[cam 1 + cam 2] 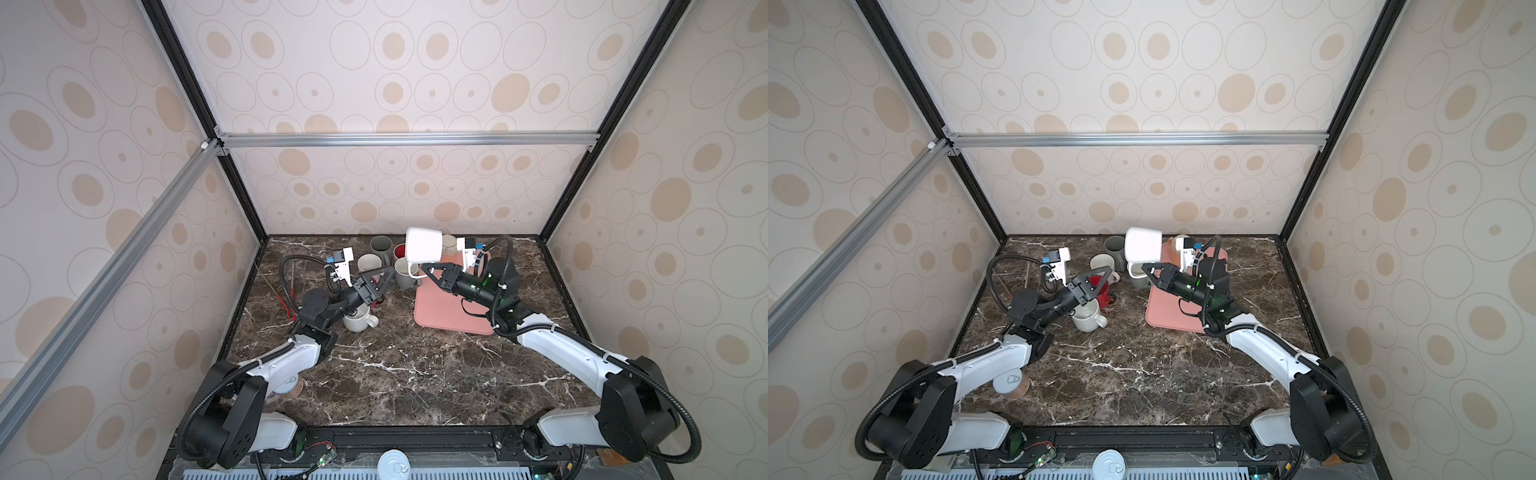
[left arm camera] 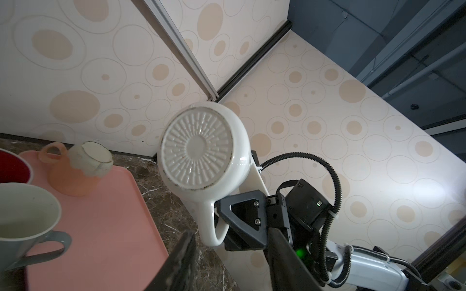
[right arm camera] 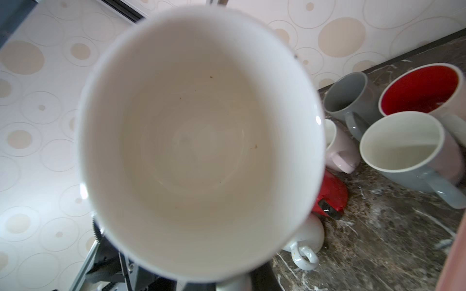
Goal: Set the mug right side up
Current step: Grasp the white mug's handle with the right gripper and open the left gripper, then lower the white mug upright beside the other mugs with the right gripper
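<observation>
The white mug hangs in the air above the back of the table, tipped on its side with its handle pointing down. My right gripper is shut on that handle. The left wrist view shows the mug's ribbed underside, and the right gripper clamped on the handle loop. The right wrist view looks straight into the mug's empty mouth. My left gripper stands to the left of the mug, open, apart from it, with nothing between its fingers.
A pink tray lies under the right arm, with a peach and beige mug at its back. Upright grey, red-lined and cream mugs cluster at back centre. Another white mug sits below the left wrist.
</observation>
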`<state>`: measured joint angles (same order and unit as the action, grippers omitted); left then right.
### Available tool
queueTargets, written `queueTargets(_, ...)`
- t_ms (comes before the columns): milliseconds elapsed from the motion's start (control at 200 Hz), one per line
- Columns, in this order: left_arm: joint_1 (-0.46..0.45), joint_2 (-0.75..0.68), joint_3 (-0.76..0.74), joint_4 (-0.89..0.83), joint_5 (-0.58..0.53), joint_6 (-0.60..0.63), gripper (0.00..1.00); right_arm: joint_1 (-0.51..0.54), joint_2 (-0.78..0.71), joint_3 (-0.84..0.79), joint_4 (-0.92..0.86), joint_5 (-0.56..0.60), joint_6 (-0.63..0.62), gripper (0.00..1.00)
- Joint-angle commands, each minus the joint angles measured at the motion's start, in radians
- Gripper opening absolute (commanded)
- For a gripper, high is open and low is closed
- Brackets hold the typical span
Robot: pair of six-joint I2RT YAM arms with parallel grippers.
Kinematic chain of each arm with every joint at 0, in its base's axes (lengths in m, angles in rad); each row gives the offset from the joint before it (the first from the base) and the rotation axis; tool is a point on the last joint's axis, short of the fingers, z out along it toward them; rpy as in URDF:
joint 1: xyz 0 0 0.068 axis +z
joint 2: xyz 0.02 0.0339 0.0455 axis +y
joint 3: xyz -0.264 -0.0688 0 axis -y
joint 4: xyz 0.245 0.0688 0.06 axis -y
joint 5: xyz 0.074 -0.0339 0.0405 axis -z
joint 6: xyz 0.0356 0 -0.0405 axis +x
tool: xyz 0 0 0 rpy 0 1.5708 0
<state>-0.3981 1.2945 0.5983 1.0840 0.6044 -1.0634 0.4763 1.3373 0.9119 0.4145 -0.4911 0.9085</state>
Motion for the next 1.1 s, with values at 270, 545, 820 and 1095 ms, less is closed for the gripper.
queueTargets(270, 0.099, -0.242, 0.061, -0.642, -0.170, 0.422, 0.51, 0.166, 0.042, 0.254, -0.619, 0.408, -0.528, 0.00)
queueTargets(545, 0.114, -0.288, 0.083, -0.778, -0.221, 0.514, 0.53, 0.216, 0.246, 0.411, -0.799, 0.539, -0.683, 0.00)
queueTargets(820, 0.121, -0.297, 0.079, -0.836, -0.258, 0.569, 0.53, 0.225, 0.394, 0.476, -0.836, 0.562, -0.724, 0.00)
queueTargets(1095, 0.136, -0.278, 0.087, -0.845, -0.266, 0.594, 0.54, 0.226, 0.544, 0.606, -0.921, 0.629, -0.720, 0.00)
